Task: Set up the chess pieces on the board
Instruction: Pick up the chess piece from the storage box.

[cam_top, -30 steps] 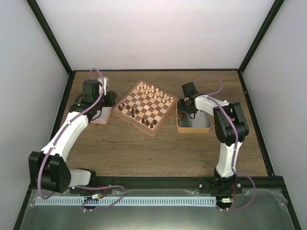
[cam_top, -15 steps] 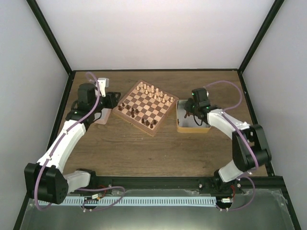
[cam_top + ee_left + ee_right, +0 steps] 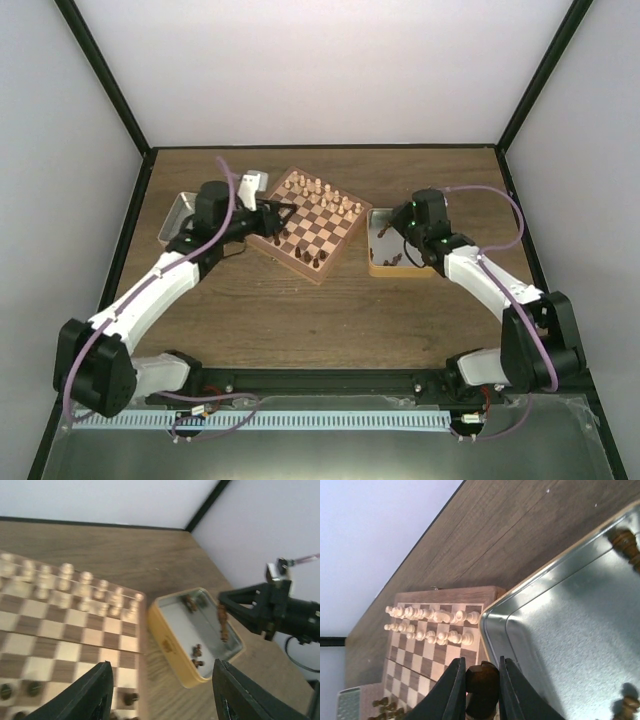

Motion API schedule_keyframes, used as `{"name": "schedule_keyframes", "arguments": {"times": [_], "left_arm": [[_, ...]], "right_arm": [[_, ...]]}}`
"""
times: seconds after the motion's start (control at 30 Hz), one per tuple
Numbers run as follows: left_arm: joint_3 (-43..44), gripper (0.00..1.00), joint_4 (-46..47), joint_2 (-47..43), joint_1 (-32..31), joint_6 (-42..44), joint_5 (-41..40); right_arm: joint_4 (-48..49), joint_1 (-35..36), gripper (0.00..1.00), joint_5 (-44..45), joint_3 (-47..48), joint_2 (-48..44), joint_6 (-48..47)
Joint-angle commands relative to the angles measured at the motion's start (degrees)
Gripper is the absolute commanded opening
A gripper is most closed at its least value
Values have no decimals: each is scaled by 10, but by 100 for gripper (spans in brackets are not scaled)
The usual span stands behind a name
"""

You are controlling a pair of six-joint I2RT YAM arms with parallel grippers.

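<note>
1. Fingers of the right claw [image 3: 481, 672] are clamped together on one dark piece, the held piece [image 3: 482, 686], which stands upright between them.
2. Directly beneath and ahead of this claw lies a shallow metal tin [image 3: 492, 625] with gold outer walls. More dark chess pieces [image 3: 197, 652] lie loose on its floor, some near the far wall and some near the front.
3. Off to the right claw's left, just beside the tin's wall, sits the board [image 3: 420, 647], turned at an angle on the wooden table [image 3: 330, 320].
4. The left claw [image 3: 162, 695] hangs with its fingers wide apart and nothing between them. It is poised over the board's left side, with checkered squares below it.
5. Ahead of the left claw and to its left, cream pieces [image 3: 65, 577] stand in two rows along the board's far side.
6. Close under the left claw, along the board's near rows, a few dark chess pieces already stand on squares.
7. Ahead of the left claw and to its right, the tin and the right claw with its held piece are in plain sight.
8. Off to the left claw's left, a second tin [image 3: 172, 212] rests on the table, well apart from the first.
</note>
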Motion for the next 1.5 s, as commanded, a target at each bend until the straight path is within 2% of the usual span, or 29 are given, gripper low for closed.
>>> {"name": "schedule_keyframes", "arguments": {"times": [0.0, 0.23, 0.37, 0.53, 0.83, 1.07, 1.3, 1.47], "left_arm": [[-1, 56, 84, 49, -64, -50, 6], [20, 54, 178, 144, -144, -77, 9], [19, 55, 219, 169, -200, -55, -48], [0, 55, 265, 185, -235, -21, -70], [2, 52, 295, 210, -282, 17, -108], [-3, 54, 314, 213, -306, 23, -103], [1, 55, 307, 221, -316, 23, -135], [8, 44, 304, 222, -317, 24, -164]], "right_arm": [[2, 1, 11, -28, -8, -21, 106], [60, -13, 10, -143, -74, -59, 246], [97, -15, 10, -209, -111, -84, 326], [128, -17, 11, -247, -146, -126, 399], [123, -16, 15, -259, -155, -164, 458], [124, -17, 15, -258, -155, -162, 461], [124, -16, 15, -258, -157, -161, 461], [124, -16, 15, -260, -158, -162, 458]]}}
